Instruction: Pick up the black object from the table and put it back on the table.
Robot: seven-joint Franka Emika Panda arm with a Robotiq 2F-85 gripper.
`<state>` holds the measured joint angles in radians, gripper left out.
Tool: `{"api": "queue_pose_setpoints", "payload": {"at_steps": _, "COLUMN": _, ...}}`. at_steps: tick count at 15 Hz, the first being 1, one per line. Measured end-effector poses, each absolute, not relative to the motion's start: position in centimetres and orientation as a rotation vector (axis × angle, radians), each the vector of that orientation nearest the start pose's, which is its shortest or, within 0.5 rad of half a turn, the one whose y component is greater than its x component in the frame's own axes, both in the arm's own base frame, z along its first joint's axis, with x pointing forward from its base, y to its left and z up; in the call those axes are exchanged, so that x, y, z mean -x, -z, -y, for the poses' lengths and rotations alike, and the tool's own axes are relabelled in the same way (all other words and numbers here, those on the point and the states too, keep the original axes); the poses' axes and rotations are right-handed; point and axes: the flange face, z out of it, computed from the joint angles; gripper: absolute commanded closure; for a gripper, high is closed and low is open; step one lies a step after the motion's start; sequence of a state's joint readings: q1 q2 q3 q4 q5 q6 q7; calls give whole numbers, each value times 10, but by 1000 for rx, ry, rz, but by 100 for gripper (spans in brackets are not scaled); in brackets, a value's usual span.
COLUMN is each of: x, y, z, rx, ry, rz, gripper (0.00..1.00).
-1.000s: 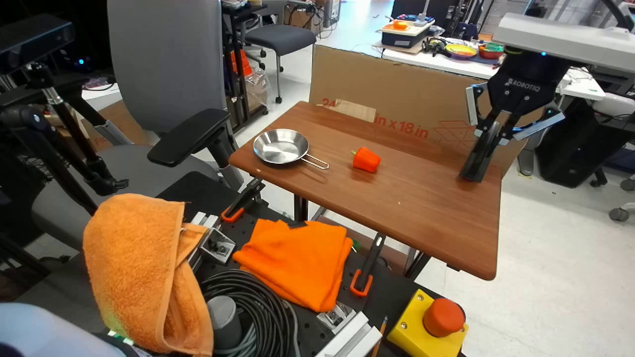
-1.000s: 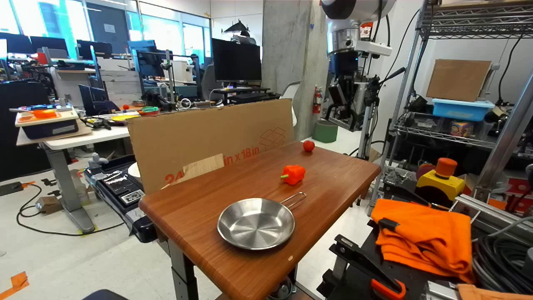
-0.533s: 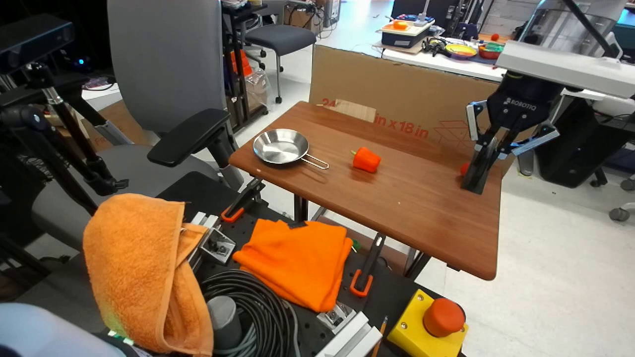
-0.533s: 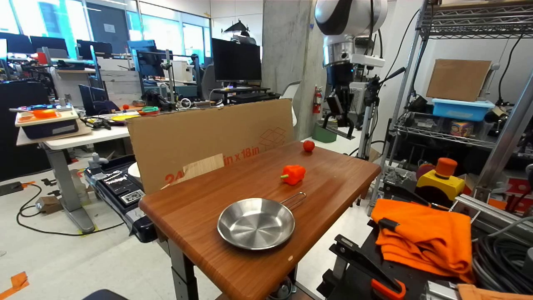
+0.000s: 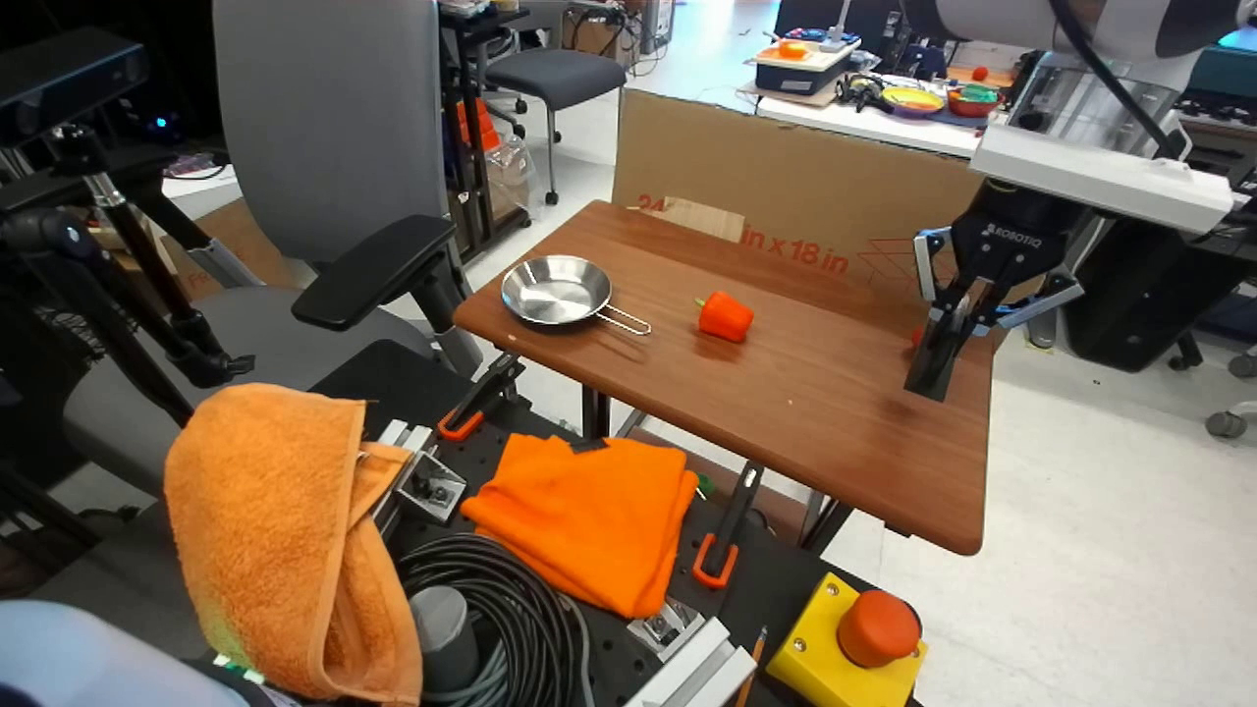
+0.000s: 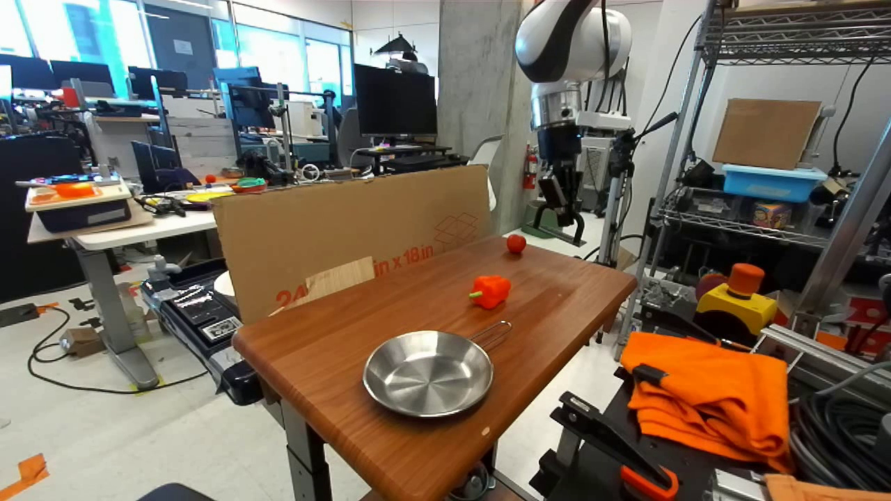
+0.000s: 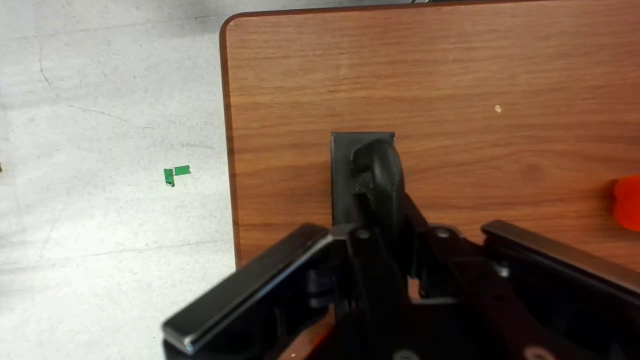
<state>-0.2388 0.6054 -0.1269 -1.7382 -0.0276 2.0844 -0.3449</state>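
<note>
Slim black bar point(image 7: 345, 175) with arched handle point(image 7: 389, 172), held above rectangular reddish-brown wooden table point(image 5: 825, 412), near short edge farthest from round steel pan point(image 5: 556, 290). Black claw point(image 5: 960, 314) nearly closed, pinching handle. Probably light, stiff; best gripped mid-handle.

Gripper point(image 7: 384, 212): is blurred in wrist view, cut at 6 o'clock.
Black object point(image 7: 344, 170): near centre, mostly hidden behind gripper.
Pepper point(image 7: 629, 202): cut there at 3 o'clock.
Red ball point(image 5: 917, 337): mostly hidden in an exterior view.
</note>
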Motion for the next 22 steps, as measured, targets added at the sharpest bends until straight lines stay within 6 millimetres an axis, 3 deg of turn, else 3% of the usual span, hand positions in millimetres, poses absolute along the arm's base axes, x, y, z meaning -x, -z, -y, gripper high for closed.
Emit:
{"api": "queue_pose_setpoints", "payload": {"at_steps": 12, "x": -607, "y": -182, "z": 233, "rx": 3101, "ry": -458, "rz": 42, "gripper": 96}}
{"api": "queue_pose_setpoints", "payload": {"at_steps": 22, "x": -610, "y": -177, "z": 237, "rx": 3099, "ry": -461, "rz": 50, "gripper": 96}}
